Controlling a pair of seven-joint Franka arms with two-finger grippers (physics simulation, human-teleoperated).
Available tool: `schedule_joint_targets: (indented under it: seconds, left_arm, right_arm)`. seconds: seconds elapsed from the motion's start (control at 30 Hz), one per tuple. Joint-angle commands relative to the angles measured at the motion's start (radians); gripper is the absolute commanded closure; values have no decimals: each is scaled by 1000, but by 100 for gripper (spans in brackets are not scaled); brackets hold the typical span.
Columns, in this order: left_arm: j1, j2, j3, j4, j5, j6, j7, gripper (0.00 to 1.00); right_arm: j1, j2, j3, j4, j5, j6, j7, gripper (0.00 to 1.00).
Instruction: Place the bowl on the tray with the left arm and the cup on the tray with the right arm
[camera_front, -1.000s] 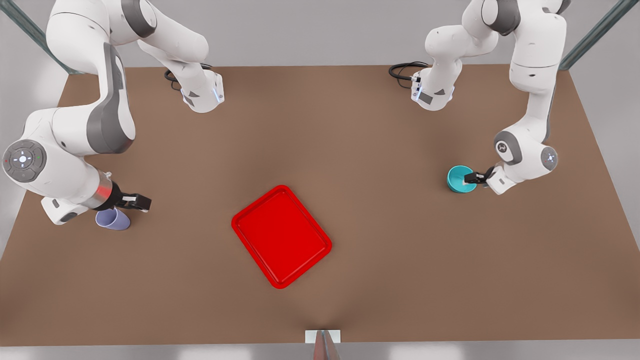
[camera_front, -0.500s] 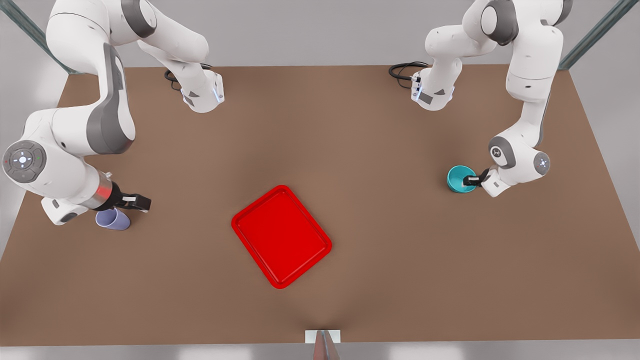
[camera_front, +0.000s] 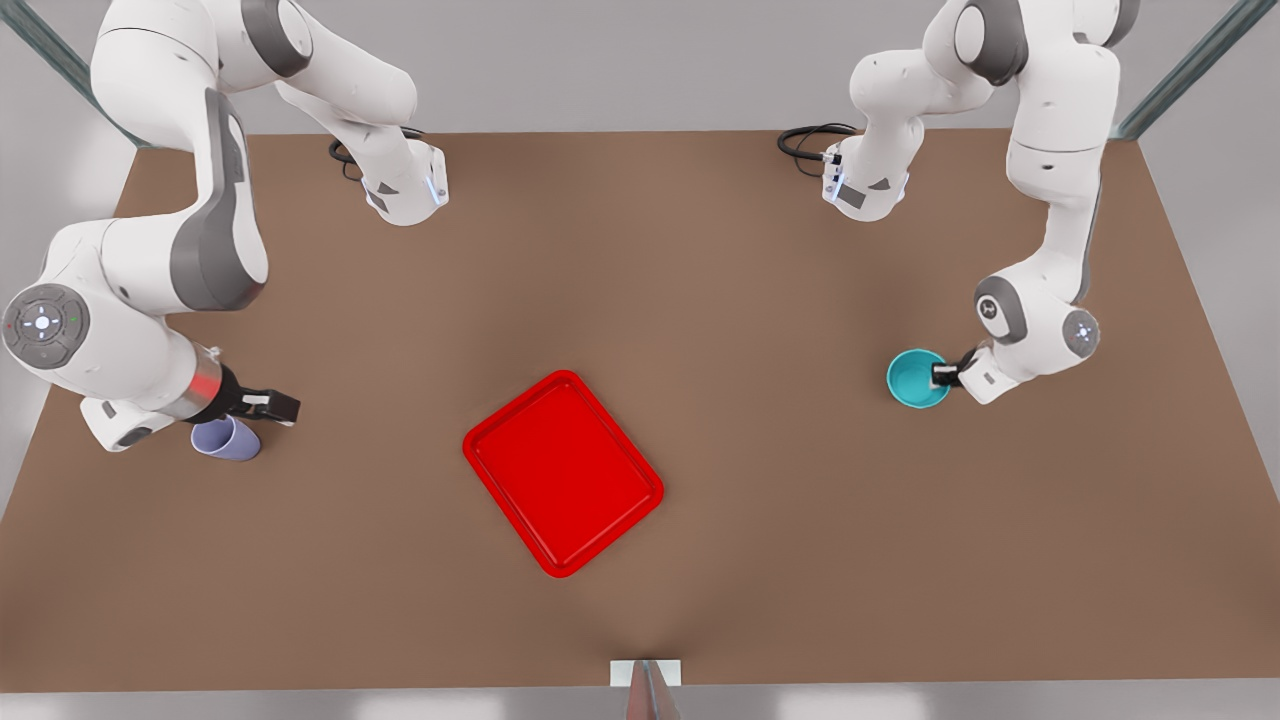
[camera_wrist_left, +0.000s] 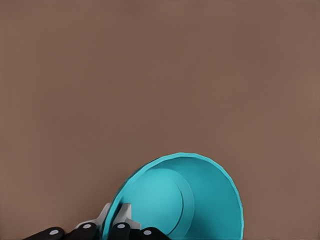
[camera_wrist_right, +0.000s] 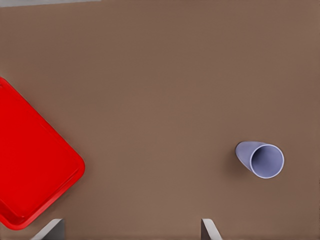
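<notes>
The red tray (camera_front: 563, 473) lies flat on the brown tabletop (camera_front: 700, 300), turned at an angle to the tabletop's edges, and it carries nothing. Well away from the tray, toward the front view's right, the teal bowl (camera_front: 917, 379) has its opening facing up, and the left gripper (camera_front: 943, 375) is at the bowl's rim on the side away from the tray. In the left wrist view the bowl (camera_wrist_left: 185, 200) shows its pale inner floor and its faceted rim, and the left gripper's fingers (camera_wrist_left: 122, 222) straddle the bowl's wall, one inside and one outside, pinching the rim. Whether the bowl rests on the tabletop or is lifted off it cannot be told. On the other side of the tray, toward the front view's left and about as far from it as the bowl, the lavender cup (camera_front: 228, 439) stands on the tabletop with its mouth up. The right gripper (camera_front: 272, 405) hangs above the tabletop just beside the cup on the side toward the tray, not touching the cup. In the right wrist view the cup (camera_wrist_right: 261, 159) is seen from above with its round opening plain, standing apart from the right gripper's spread fingers (camera_wrist_right: 50, 231), and a corner of the tray (camera_wrist_right: 35, 175) shows at the far side of that view from the cup. Nothing sits between those fingers.
</notes>
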Motion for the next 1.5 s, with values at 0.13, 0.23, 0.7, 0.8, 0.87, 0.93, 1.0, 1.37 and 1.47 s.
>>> schedule_joint_targets:
  seconds: [0.13,0.23,0.7,0.8,0.87,0.93,1.0,1.37,1.47]
  left_arm:
    - [-214,13,-4,137,-279,-10,-267,79]
    - [-393,115,-5,309,-322,-8,-654,79]
    - [-767,627,-7,1004,-357,124,-1741,79]
    - [-789,673,-7,1004,-354,182,-1740,79]
    - [-804,675,-7,1004,-356,185,-1738,79]
    - [-800,673,-5,1005,-356,185,-1737,79]
    - [-795,673,-4,1005,-356,185,-1737,32]
    - [-781,662,21,1007,-356,178,-1737,0]
    - [-745,610,55,1005,-356,83,-1731,0]
  right_arm:
    - [-12,0,0,0,-2,0,-3,0]
    - [8,0,3,-2,6,-6,-6,0]
    - [-496,-144,135,-554,-51,442,-265,0]
    - [-539,-91,135,-612,-51,561,-328,0]
    - [-570,-23,132,-611,-51,632,-373,0]
    - [-590,12,132,-606,-55,658,-400,0]
    - [-588,27,130,-597,-60,667,-407,0]
    - [-578,186,86,-479,-172,724,-387,0]
    - [-579,195,86,-474,-170,713,-347,0]
